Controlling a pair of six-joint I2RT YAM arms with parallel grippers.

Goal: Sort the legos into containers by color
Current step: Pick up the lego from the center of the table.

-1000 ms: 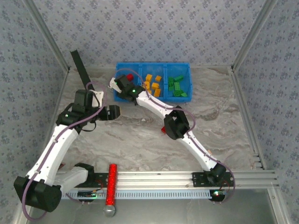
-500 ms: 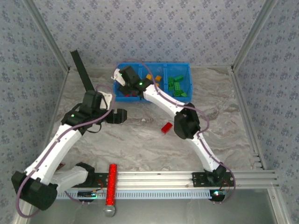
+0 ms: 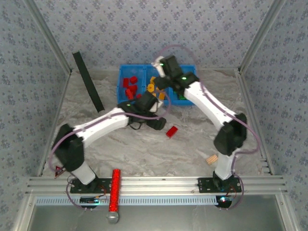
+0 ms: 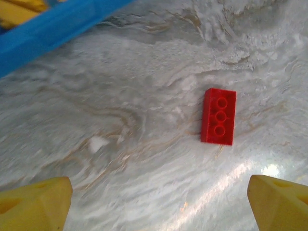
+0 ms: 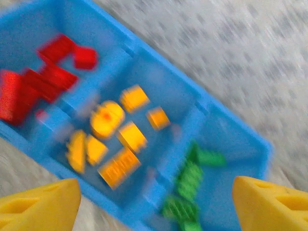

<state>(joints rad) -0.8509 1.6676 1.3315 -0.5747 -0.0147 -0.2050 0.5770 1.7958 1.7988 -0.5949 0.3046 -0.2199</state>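
One red lego [image 4: 219, 116] lies flat on the marble table, ahead and to the right of my left gripper [image 4: 161, 202], which is open and holds nothing. From above, that lego [image 3: 172, 131] sits just right of the left gripper [image 3: 160, 123]. The blue container [image 3: 132, 67] holds red legos [image 5: 29, 89] in its left compartment, orange ones [image 5: 108, 118] in the middle and green ones [image 5: 190, 178] on the right. My right gripper [image 5: 156, 202] hangs open and empty above the bin [image 5: 163, 65], over its middle part [image 3: 160, 83].
A small tan wooden block [image 3: 211, 159] lies near the right arm's base. A long red studded bar [image 3: 115, 190] rests on the front rail. A black strip [image 3: 88, 81] leans at the back left. Patterned walls enclose the table.
The right gripper has opened and swung right from the left compartment to the bin's middle. The left arm has swept right across the table to the loose red lego.
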